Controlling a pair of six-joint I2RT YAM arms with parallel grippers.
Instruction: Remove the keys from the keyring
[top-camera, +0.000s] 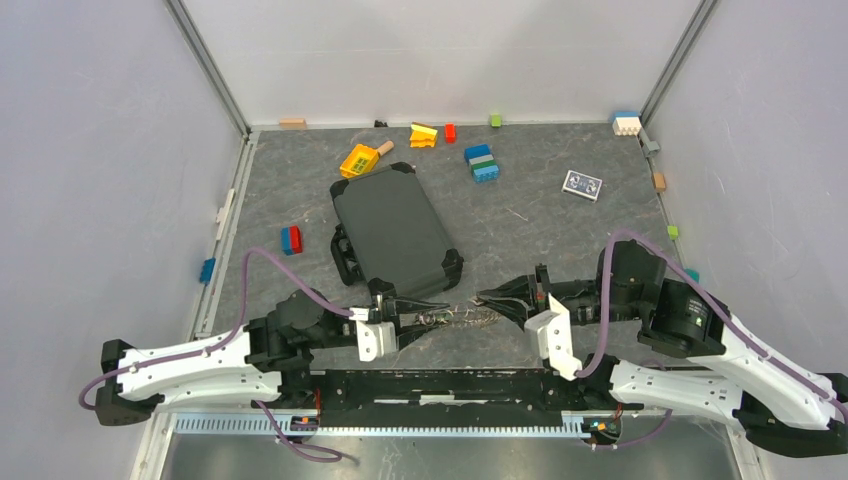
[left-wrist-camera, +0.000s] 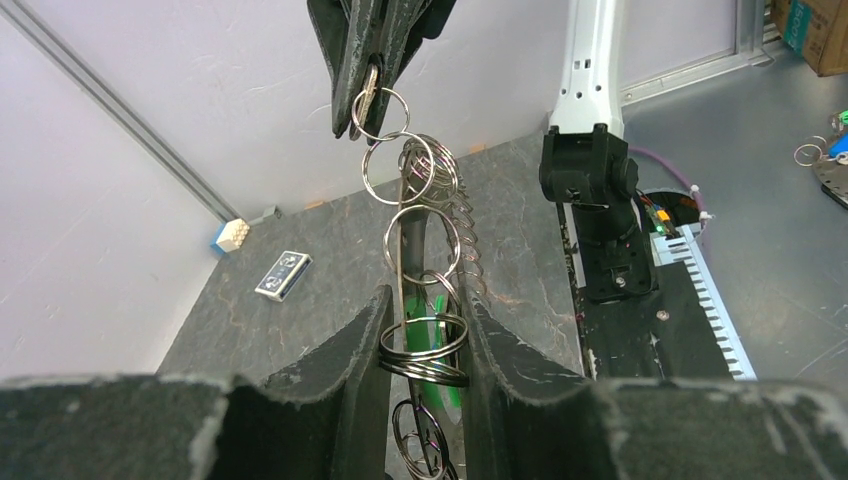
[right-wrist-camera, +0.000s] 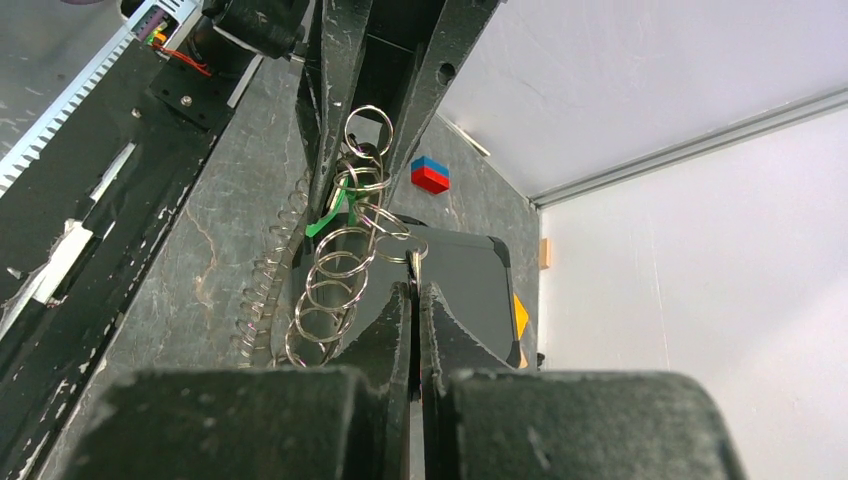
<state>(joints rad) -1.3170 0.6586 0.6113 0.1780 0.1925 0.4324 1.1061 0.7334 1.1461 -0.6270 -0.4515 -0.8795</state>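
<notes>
Your left tool (top-camera: 425, 318) is clamped on the keyring (top-camera: 462, 318), whose linked loops are strung over the tabletop (top-camera: 560, 250) to your right tool (top-camera: 490, 300), which is pinched together on a key (left-wrist-camera: 368, 98). A dark case (top-camera: 392, 228) lies just behind the left tool. Toy blocks (top-camera: 482, 164) and a card (top-camera: 582, 184) sit well beyond.

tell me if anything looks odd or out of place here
The keyring is odd: a chain of linked rings with a green tag, stretched between the left gripper and the right gripper, which pinches a key. Toy bricks lie scattered at the far edge.
</notes>
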